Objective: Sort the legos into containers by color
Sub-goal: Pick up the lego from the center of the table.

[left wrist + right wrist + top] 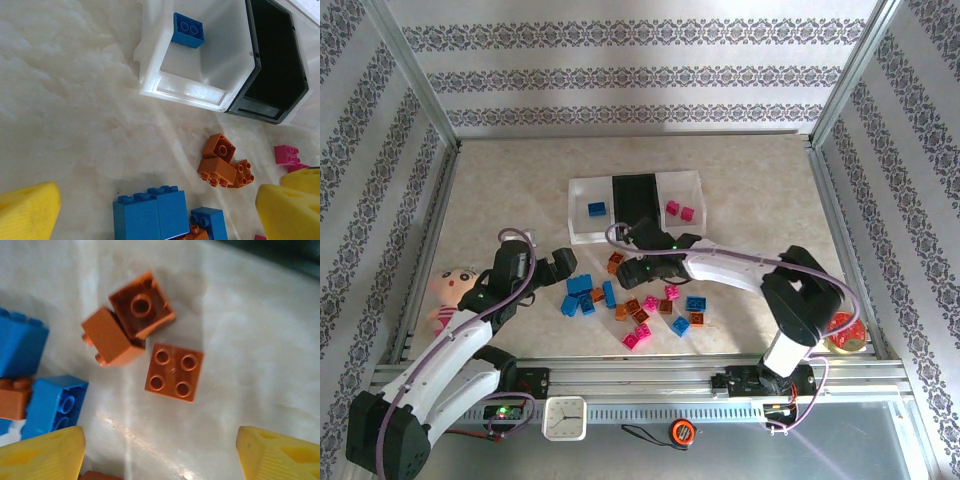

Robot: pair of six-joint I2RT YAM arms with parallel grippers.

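Note:
The containers (582, 228) stand in a row at mid-table: a white bin holding a blue brick (596, 209), a black bin (635, 192), and a white bin with two pink bricks (679, 210). Loose legos (638, 305) in blue, orange and pink lie scattered in front of them. My right gripper (626, 264) hangs open just above three orange bricks (175, 370), with nothing between its fingers (42, 457). My left gripper (563, 264) is wide open over two joined blue bricks (150, 215), its yellow fingertips (27, 212) well apart. The left white bin (182, 90) and black bin (272, 60) lie ahead.
A doll with a pink face (450, 290) lies at the left edge beside my left arm. A round red tin (845, 332) sits at the right edge by the right arm's base. Metal frame rails border the table; a small clock (563, 418) rests on the near rail.

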